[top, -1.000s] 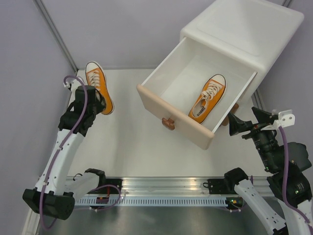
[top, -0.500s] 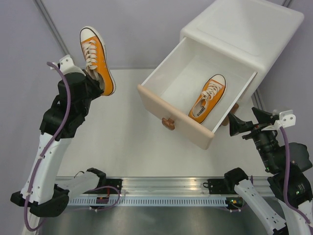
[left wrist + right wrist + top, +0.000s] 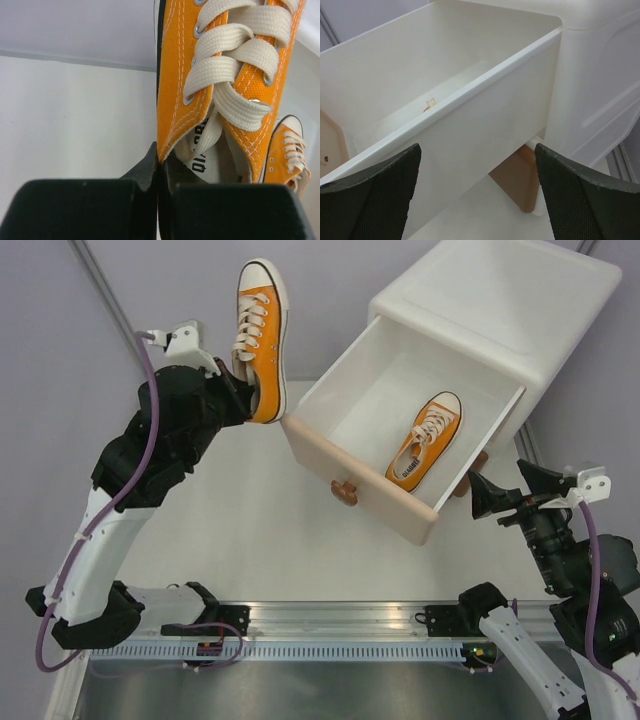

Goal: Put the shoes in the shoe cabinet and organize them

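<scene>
My left gripper [image 3: 243, 380] is shut on the collar of an orange sneaker [image 3: 262, 320], which it holds up in the air left of the shoe cabinet [image 3: 520, 300], toe pointing away. The left wrist view shows the fingertips [image 3: 152, 159] pinching the shoe's side wall [image 3: 175, 100] beside the white laces. A second orange sneaker [image 3: 425, 440] lies inside the pulled-out upper drawer [image 3: 370, 495]; it also shows at the right edge of the left wrist view [image 3: 288, 155]. My right gripper [image 3: 500, 482] stands open beside the drawer's right side wall [image 3: 470, 125], holding nothing.
The drawer's beige front carries a brown knob [image 3: 344, 491]. Under the open drawer I see the brown lower drawer front [image 3: 517, 180]. A metal rail [image 3: 330, 625] runs along the near edge between the arm bases. Grey walls close in the table on the left and at the back.
The left arm has lifted the orange sneaker off the table's left side and carried it up and to the right, toward the open drawer. The right arm has stayed put.
</scene>
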`<state>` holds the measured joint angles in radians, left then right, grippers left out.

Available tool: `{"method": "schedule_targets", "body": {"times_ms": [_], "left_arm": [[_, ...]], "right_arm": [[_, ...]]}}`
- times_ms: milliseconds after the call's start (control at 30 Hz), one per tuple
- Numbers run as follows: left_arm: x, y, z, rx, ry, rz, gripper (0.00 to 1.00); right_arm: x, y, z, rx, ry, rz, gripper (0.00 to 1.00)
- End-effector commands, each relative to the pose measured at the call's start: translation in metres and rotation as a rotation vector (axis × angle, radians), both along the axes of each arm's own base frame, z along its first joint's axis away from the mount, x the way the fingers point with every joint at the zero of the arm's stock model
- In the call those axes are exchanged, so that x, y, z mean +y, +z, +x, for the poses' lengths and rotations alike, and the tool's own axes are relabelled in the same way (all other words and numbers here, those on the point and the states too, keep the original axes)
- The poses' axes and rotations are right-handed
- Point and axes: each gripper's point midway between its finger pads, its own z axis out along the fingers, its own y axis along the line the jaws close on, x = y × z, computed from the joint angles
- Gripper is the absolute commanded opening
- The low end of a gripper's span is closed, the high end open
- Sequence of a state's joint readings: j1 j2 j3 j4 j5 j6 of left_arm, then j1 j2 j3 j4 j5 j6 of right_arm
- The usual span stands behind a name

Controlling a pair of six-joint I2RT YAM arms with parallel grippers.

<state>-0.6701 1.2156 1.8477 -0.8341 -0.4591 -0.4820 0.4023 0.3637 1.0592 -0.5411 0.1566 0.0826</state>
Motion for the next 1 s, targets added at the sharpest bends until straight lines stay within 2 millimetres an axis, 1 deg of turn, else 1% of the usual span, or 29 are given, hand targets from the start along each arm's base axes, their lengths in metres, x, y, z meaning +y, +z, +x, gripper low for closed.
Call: {"method": "schedule_targets", "body": {"times_ms": [0,33,67,100,133,200,233,267,300,333,400,433,500,533,600,633,700,733,833,967], "left_arm": [[-0.023,0.045,-0.006,-0.134,-0.087,-0.011,0.02],[-0.032,0.053,-0.013,-0.152,-0.124,-0.014,0.02],[-0.042,0.051,-0.010,-0.148,-0.139,0.005,0.02],[-0.048,0.053,-0.011,-0.158,-0.157,0.030,0.02],[-0.058,0.060,-0.016,-0.173,-0.189,0.029,0.02],[-0.078,0.057,-0.013,-0.179,-0.237,0.081,0.02],[-0.084,0.066,-0.018,-0.201,-0.259,0.082,0.02],[-0.090,0.067,-0.018,-0.208,-0.278,0.095,0.02],[-0.102,0.062,-0.014,-0.209,-0.304,0.132,0.02],[-0.107,0.069,-0.016,-0.227,-0.324,0.127,0.02],[-0.121,0.067,-0.013,-0.235,-0.367,0.153,0.02],[-0.124,0.071,-0.013,-0.251,-0.381,0.157,0.02],[-0.132,0.073,-0.014,-0.281,-0.427,0.199,0.02],[-0.138,0.072,-0.011,-0.288,-0.446,0.217,0.02],[-0.149,0.070,-0.014,-0.316,-0.510,0.257,0.02],[-0.155,0.066,-0.011,-0.316,-0.523,0.277,0.02],[-0.164,0.061,-0.011,-0.342,-0.577,0.328,0.02],[-0.169,0.056,-0.008,-0.337,-0.587,0.345,0.02],[-0.183,0.043,-0.009,-0.351,-0.665,0.402,0.02],[-0.187,0.028,-0.001,-0.347,-0.671,0.475,0.02]], "right_arm": [[-0.004,0.017,-0.009,-0.037,-0.001,0.029,0.98],[-0.004,0.016,-0.009,-0.035,-0.003,0.029,0.98],[-0.004,0.017,-0.008,-0.035,-0.004,0.029,0.98],[-0.004,0.016,-0.009,-0.033,-0.003,0.027,0.98],[-0.004,0.017,-0.008,-0.033,-0.003,0.027,0.98],[-0.004,0.016,-0.008,-0.031,-0.003,0.028,0.98],[-0.004,0.017,-0.008,-0.034,-0.003,0.028,0.98],[-0.004,0.017,-0.008,-0.032,-0.003,0.029,0.98],[-0.004,0.017,-0.009,-0.033,-0.003,0.027,0.98],[-0.005,0.018,-0.009,-0.034,-0.004,0.028,0.98],[-0.006,0.018,-0.010,-0.033,-0.008,0.025,0.98],[-0.006,0.018,-0.010,-0.032,-0.010,0.023,0.98],[-0.008,0.017,-0.010,-0.029,-0.016,0.020,0.98],[-0.008,0.017,-0.010,-0.030,-0.018,0.019,0.98],[-0.009,0.017,-0.011,-0.028,-0.021,0.019,0.98],[-0.009,0.017,-0.011,-0.029,-0.021,0.019,0.98],[-0.009,0.017,-0.012,-0.031,-0.023,0.020,0.98],[-0.009,0.016,-0.011,-0.028,-0.024,0.019,0.98],[-0.010,0.016,-0.011,-0.030,-0.026,0.017,0.98],[-0.011,0.014,-0.011,-0.028,-0.035,0.018,0.98]]}}
